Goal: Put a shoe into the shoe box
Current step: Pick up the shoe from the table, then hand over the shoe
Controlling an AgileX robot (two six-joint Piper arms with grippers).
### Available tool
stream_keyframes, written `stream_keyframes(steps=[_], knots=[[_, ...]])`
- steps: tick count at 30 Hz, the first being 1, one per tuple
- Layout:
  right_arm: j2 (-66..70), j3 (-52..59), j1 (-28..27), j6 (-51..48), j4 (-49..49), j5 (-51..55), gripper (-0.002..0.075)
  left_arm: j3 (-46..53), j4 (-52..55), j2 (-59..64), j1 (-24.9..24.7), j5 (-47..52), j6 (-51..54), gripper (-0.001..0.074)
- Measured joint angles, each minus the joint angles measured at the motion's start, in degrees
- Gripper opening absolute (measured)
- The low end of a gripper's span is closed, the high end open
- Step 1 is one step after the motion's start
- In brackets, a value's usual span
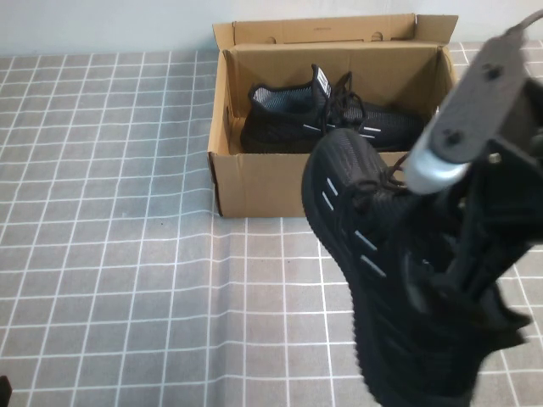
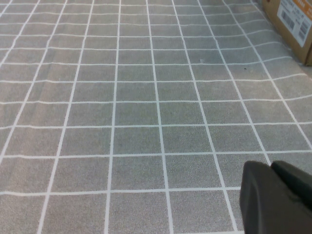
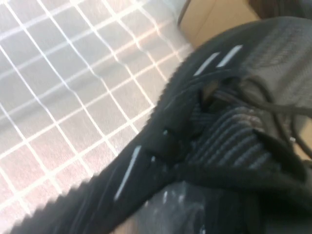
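I find the task partly advanced. The shoe box [image 1: 254,191] stands at about 12 o'clock on the table, lid flap up at its far side, and 1 black sneaker [image 1: 327,119] already lies inside it on its sole. The shoe [image 1: 373,271] I am handling sits at about 4 o'clock from the box, outside it, its toe pointing toward the box's front wall and overlapping that wall in the high view. I judge it lifted clear of the table, though the frames do not confirm this outright.

The right gripper [image 1: 441,288] is at the shoe's collar, jaws drawn in tight on the shoe; the right wrist view shows laces and knit directly beneath it. What remains, in my judgement: carry the shoe over the front wall, lower it beside the first, release.

The left gripper [image 2: 275,197] is parked low at about 8 o'clock, pincer fully closed on nothing.

Surface: a grey tablecloth [image 1: 110,254] with a white grid, creased near the box's front left corner. A pale wall [image 1: 102,25] lies behind.
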Motion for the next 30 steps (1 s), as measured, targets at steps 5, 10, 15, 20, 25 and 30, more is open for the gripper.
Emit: stream_keyframes(steps=[5, 10, 15, 20, 25, 30], knots=[[-2.4, 0.0, 0.0, -0.2, 0.6, 1.4, -0.0006, 0.0, 0.0, 0.0, 0.0, 0.0, 0.0, -0.0001], [-2.4, 0.0, 0.0, -0.3, 0.9, 3.3, -0.0006, 0.0, 0.0, 0.0, 0.0, 0.0, 0.0, -0.0001], [-2.4, 0.0, 0.0, -0.3, 1.0, 3.3, -0.0006, 0.0, 0.0, 0.0, 0.0, 0.0, 0.0, -0.0001], [-2.4, 0.0, 0.0, -0.3, 1.0, 3.3, -0.0006, 0.0, 0.6, 0.0, 0.0, -1.4, -0.6, -0.0001], [-2.4, 0.0, 0.0, -0.3, 1.0, 3.3, -0.0006, 0.0, -7.0, 0.0, 0.0, -10.0, -6.1, -0.0001], [-2.4, 0.0, 0.0, -0.3, 1.1, 2.6, -0.0006, 0.0, -10.8, 0.0, 0.0, -17.4, -8.5, -0.0001]])
